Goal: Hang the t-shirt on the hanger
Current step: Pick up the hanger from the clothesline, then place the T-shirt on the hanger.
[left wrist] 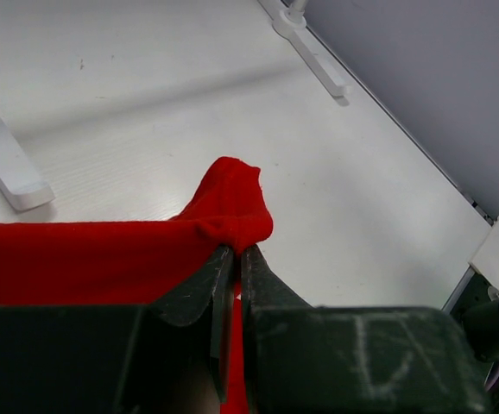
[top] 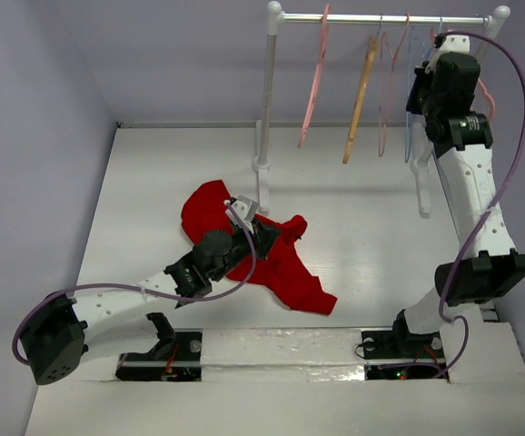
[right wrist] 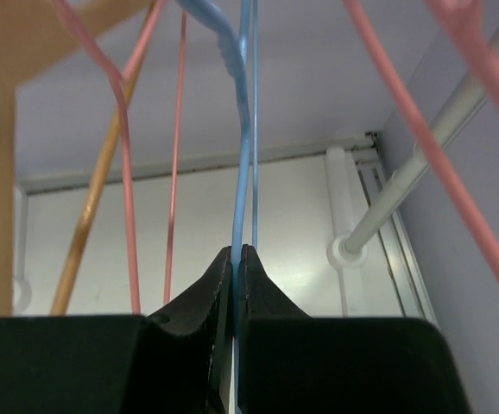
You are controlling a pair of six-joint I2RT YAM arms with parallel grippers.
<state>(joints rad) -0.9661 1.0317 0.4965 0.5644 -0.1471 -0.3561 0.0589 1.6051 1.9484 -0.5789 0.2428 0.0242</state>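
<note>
Two pinches: left end effector (left wrist: 236, 252) nips t-shirt (left wrist: 85, 259) edge, right end effector (right wrist: 235, 250) grips hanger (right wrist: 243, 172).

The t-shirt (top: 294, 277) is showing a plain, solid red. The hanger (right wrist: 243, 147) on the rail (top: 381, 17) is showing pale blue. Beside it on the rail, the pink hangers (top: 315, 82) are showing salmon pink and the wooden hanger (top: 361, 91) is showing warm tan. The rail itself is gleaming silver-grey on white posts. The surface (top: 362, 227) is reading matte white. The left tool (left wrist: 236, 254) and right tool (right wrist: 235, 254) are showing black, and the arm cables (top: 520, 136) are showing purple.
</note>
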